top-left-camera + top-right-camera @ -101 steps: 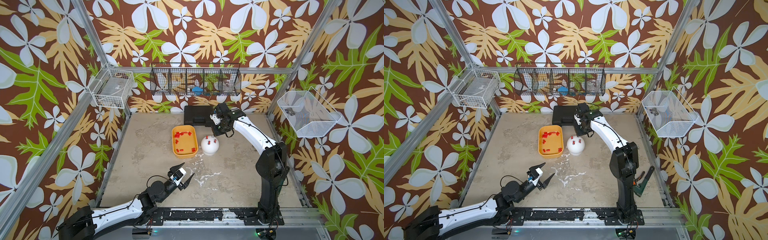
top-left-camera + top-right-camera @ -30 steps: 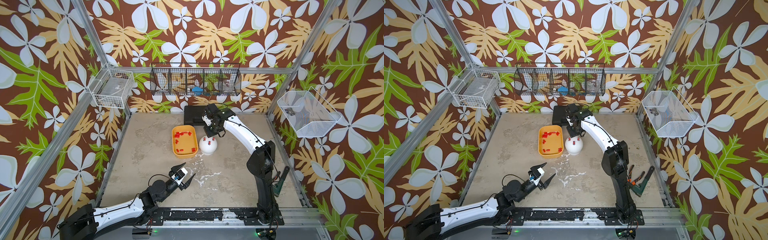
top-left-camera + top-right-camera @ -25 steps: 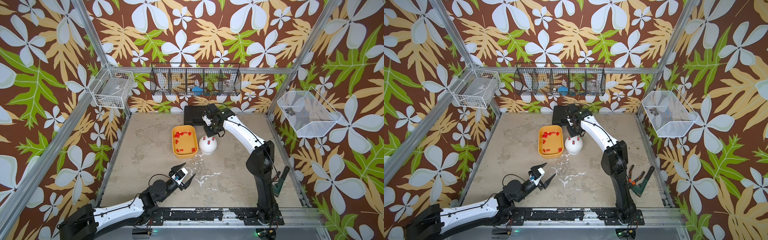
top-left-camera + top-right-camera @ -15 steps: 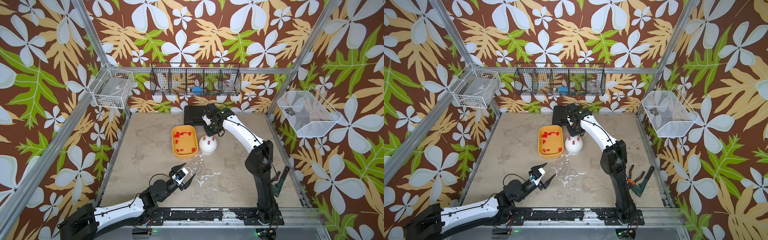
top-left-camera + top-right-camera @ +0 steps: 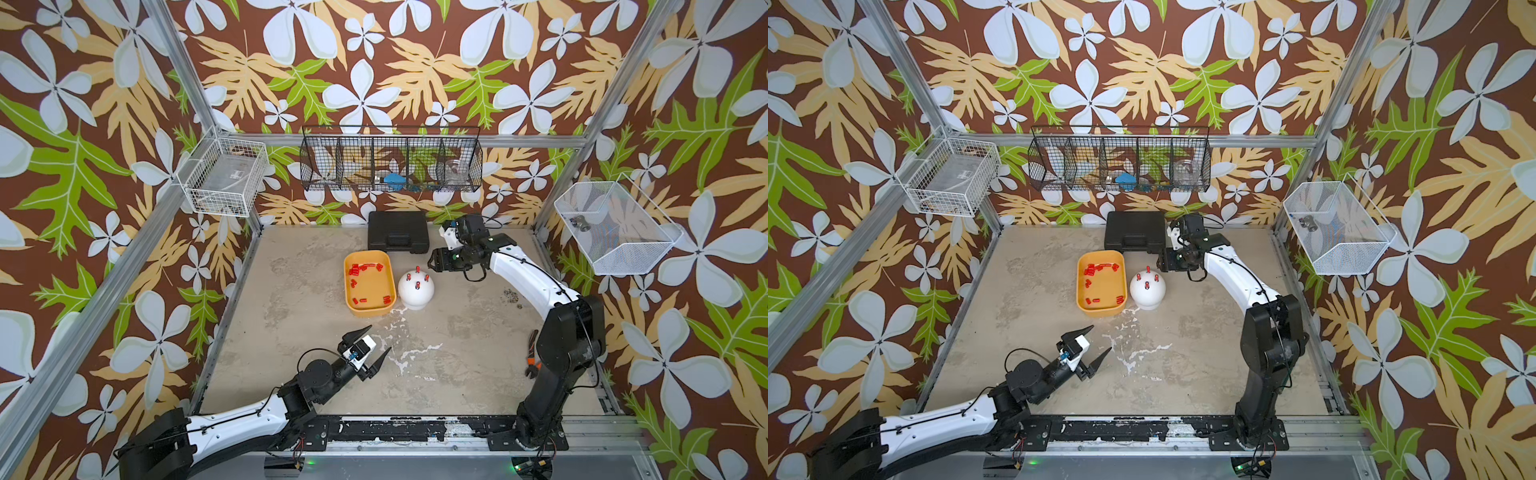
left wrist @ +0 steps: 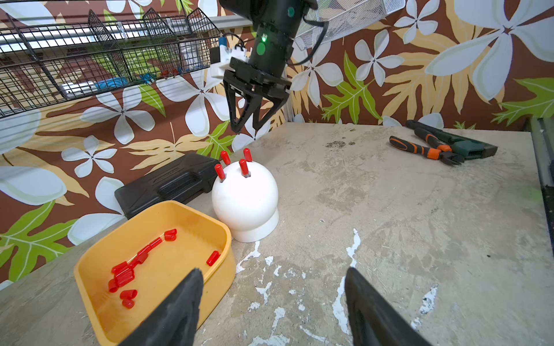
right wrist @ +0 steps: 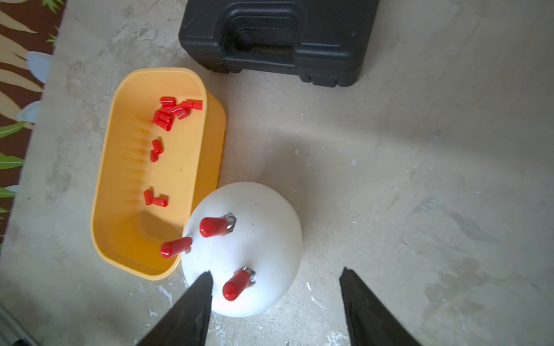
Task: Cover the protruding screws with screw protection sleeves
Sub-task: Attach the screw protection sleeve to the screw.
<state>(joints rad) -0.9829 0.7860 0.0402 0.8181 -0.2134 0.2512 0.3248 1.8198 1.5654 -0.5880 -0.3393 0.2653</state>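
Tabletop (image 5: 457,353) of mottled beige stone, chipped white near the front, bears every item below. At its rear edge lies a shut black case (image 5: 398,230). Just in front of the case sits an oblong yellow tray (image 7: 103,179) with rounded corners. Just beside the tray, on the right arm's side, stands the white dome (image 5: 415,291): a smooth matt ball, upright on a short foot, near the table's middle.

Above the dome hangs the right gripper (image 6: 246,127), pointing down, its fingers spread with nothing between them and clear of the caps beneath. Low near the front of the table, well apart from the dome, is the left gripper (image 5: 380,339), fingers spread wide and empty.

Bright red and glossy, the screw protection sleeves (image 6: 243,167) are small round-ended cylinders. Four stand on the dome's crown, splayed slightly outward; only three show in the right wrist view. The others lie loose in the tray, clustered at the end nearer the case, with a few scattered along the floor. Of the protruding screws (image 7: 230,222), only a silver-grey nut and a sliver of metal show at each sleeve's foot.
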